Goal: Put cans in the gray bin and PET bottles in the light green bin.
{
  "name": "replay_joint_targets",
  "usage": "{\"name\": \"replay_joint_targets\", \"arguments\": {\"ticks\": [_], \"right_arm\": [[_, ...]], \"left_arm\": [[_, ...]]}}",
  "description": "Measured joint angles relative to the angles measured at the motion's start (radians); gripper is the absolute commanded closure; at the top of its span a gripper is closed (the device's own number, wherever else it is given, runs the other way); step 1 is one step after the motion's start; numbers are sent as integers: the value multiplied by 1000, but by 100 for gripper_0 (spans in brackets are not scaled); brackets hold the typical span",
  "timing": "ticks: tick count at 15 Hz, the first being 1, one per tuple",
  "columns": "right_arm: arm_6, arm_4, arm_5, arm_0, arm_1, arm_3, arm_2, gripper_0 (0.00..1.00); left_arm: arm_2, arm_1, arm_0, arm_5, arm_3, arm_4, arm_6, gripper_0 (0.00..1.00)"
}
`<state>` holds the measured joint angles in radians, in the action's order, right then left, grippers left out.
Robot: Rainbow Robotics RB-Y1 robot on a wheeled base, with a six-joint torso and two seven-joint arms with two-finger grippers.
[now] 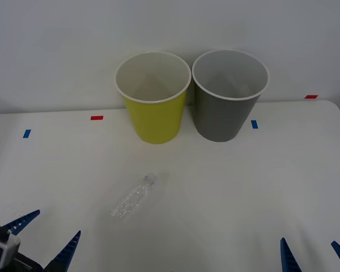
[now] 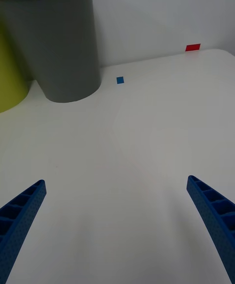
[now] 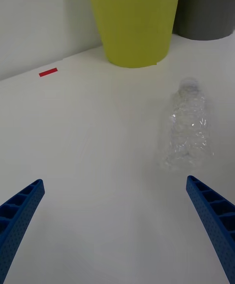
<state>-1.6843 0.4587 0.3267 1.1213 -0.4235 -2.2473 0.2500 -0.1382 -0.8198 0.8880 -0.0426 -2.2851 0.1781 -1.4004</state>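
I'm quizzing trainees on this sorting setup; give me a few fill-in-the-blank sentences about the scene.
1. The bottle lies on its ____ on the table.
2. The bin nearer the bottle is the ____ one.
3. The gray bin stands to the green bin's ____.
4. The left gripper and right gripper are both ____.

Missing words: side; green; right; open

Yellow-green bin (image 1: 154, 116), white-rimmed; dark gray bin (image 1: 222, 116), white-rimmed; clear crinkled PET bottle (image 1: 134, 196); blue ribbed fingers (image 3: 210, 218).

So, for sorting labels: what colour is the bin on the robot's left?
Yellow-green bin with a white rim; front view shows it best.
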Motion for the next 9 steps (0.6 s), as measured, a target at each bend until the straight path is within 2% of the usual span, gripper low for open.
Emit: {"name": "replay_joint_targets", "arguments": {"ticks": [9], "right_arm": [[0,0,0,0,0,0,0,0]], "left_arm": [[-19,-9,-185,397,-97,29,8,0]]}}
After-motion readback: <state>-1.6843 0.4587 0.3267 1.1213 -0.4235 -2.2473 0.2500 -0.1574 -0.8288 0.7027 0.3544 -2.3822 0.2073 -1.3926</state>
